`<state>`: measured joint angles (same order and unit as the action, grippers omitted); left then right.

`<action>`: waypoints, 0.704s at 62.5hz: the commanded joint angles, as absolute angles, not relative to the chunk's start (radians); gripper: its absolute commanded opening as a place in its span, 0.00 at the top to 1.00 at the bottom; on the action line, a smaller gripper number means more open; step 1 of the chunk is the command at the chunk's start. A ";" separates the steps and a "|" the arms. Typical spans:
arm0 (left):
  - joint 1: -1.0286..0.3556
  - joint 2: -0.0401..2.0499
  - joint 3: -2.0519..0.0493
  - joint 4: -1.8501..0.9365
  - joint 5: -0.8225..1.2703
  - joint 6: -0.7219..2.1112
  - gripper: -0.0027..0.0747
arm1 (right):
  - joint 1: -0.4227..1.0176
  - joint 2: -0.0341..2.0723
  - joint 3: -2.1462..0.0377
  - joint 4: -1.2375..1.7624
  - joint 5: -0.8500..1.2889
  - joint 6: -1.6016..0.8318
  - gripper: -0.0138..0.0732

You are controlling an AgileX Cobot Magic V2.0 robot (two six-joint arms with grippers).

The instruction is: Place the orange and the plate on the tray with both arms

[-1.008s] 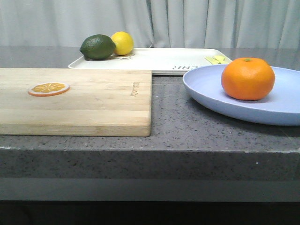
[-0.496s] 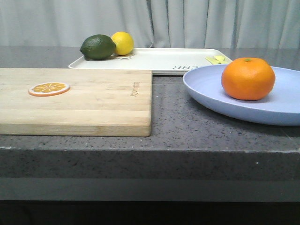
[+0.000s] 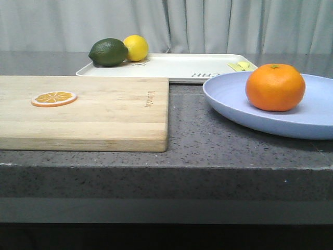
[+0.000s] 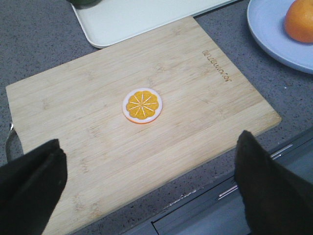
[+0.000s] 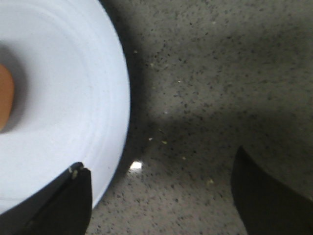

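**Orange on plate, tray behind, both end effectors open**

The orange (image 3: 275, 87) sits on the lavender-blue plate (image 3: 229, 101), right side of the grey speckled worktop (image 3: 208, 148). Plate rests on the worktop, its far rim overlapping the front edge of the cream tray (image 3: 182, 66) in the front view; contact there cannot be told. Tray lies at the back, dark lettering and a yellow-green mark near its right end. A dark green avocado (image 3: 108, 52) and a yellow lemon (image 3: 136, 48) sit together at the tray's back left corner, touching each other.

A wooden cutting board (image 3: 93, 112) lies front left, beside the plate but apart from it. An orange slice disc (image 3: 54, 98) lies flat on the board's left part.

Left end effector (image 4: 146, 191) hangs above the board's near edge, jaws spread wide, holding nothing; the slice is between and beyond its fingers (image 4: 29, 181). Right end effector (image 5: 159, 196) is open too, empty, low over the worktop at the plate's rim, one finger (image 5: 54, 205) over the plate edge, the other over bare worktop. Orange just visible at the frame edge there.
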<state>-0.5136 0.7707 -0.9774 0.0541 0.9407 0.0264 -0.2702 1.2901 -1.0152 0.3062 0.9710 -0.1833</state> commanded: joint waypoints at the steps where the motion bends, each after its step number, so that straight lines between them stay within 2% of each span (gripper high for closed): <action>1: -0.509 0.772 -1.001 0.059 0.872 0.016 0.10 | -0.315 1.332 -1.051 0.508 0.961 -0.326 0.16; 11: -0.509 0.772 -1.001 0.059 0.872 0.016 0.10 | -0.317 1.425 -1.051 0.654 0.968 -0.396 0.17; 17: -0.509 0.772 -1.001 0.059 0.872 0.016 0.10 | -0.317 1.467 -1.051 0.695 0.965 -0.405 0.27; 31: -0.509 0.772 -1.001 0.059 0.872 0.016 0.10 | -0.317 1.513 -1.051 0.695 0.947 -0.405 0.56; 44: -0.509 0.772 -1.001 0.059 0.872 0.016 0.10 | -0.317 1.513 -1.051 0.697 0.945 -0.405 0.69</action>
<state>-0.5136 0.7707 -0.9774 0.0545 0.9390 0.0264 -0.3104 1.5445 -1.0219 0.6498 0.9501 -0.3898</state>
